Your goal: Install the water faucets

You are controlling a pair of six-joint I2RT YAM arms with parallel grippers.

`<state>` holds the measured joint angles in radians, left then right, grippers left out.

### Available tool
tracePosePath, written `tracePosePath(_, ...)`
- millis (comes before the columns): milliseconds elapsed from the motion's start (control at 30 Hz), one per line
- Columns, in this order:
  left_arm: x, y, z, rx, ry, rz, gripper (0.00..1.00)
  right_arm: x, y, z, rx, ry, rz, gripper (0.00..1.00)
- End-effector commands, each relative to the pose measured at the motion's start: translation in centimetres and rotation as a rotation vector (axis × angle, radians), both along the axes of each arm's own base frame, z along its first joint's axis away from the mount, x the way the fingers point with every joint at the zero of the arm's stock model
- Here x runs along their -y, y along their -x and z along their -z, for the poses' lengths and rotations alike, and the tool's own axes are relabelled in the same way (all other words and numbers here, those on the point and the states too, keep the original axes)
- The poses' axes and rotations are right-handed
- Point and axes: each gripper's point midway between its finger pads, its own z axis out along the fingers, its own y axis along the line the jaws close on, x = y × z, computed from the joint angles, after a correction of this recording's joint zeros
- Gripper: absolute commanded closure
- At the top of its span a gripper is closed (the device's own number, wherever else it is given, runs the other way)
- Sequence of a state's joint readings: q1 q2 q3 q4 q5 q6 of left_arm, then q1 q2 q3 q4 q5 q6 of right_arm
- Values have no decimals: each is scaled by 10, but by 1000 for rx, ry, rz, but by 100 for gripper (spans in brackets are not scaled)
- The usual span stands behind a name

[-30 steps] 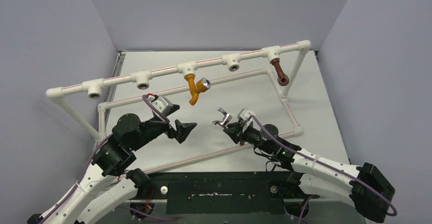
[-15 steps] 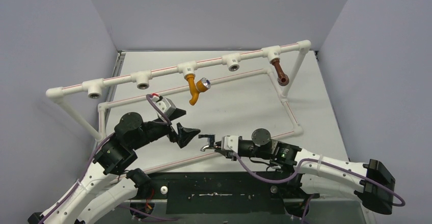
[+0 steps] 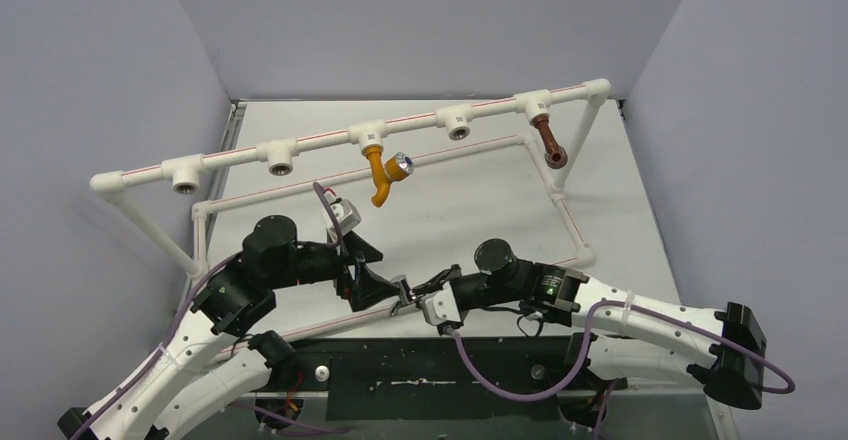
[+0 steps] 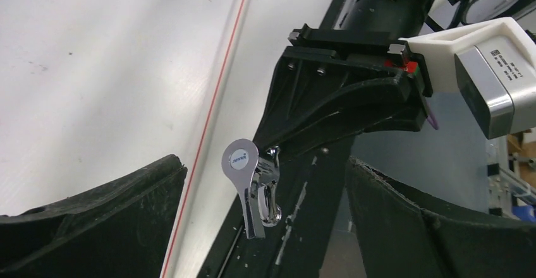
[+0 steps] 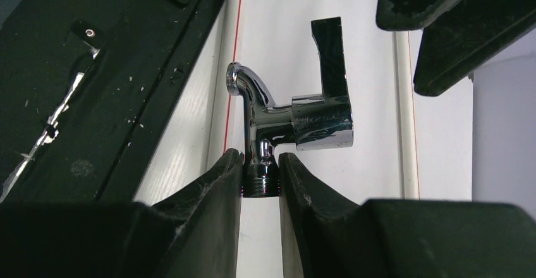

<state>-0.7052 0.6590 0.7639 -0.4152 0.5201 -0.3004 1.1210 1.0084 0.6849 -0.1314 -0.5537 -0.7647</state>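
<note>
I am watching my left gripper (image 3: 370,268) standing near the middle of the table with its fingers spread wide either side of the silver tap (image 4: 253,193), not touching it. The tap is hanging in the air over the near part of the table. My right gripper (image 5: 260,164) is pinching it by the dark threaded stub, with the spout and lever pointing away. I am judging it solid metal: stiff, weighty for its size and slick where polished. So I am planning to grip the blocky valve body, not the thin lever. On the far pipe rail (image 3: 318,140), the orange tap (image 3: 378,175) and, further right, the brown tap (image 3: 549,140) are hanging from their sockets.
</note>
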Motion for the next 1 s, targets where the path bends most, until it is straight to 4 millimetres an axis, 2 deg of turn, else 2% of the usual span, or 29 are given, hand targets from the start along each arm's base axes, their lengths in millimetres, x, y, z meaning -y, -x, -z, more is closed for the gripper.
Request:
tracePosePath(0,10,20,-14,-58,62,119,6,-10,10,-39,107,-79,-125,100)
tracePosePath(300,20,27,9,-187,29,190,23,-14,18,-55,153,-82,-212,100)
tracePosePath(467,22,30,20,-244,-1,219,37,-16,19,-59,185,-64,-235,100)
tracePosePath(667,23,34,18,-255,4,243,47,-17,20,-58,199,-50,-243,100)
tracePosePath(833,23,36,17,-258,5,255,65,-16,20,-56,201,-42,-241,100)
tracePosePath(967,23,39,17,-269,7,273,93,-17,19,-58,198,-44,-229,100)
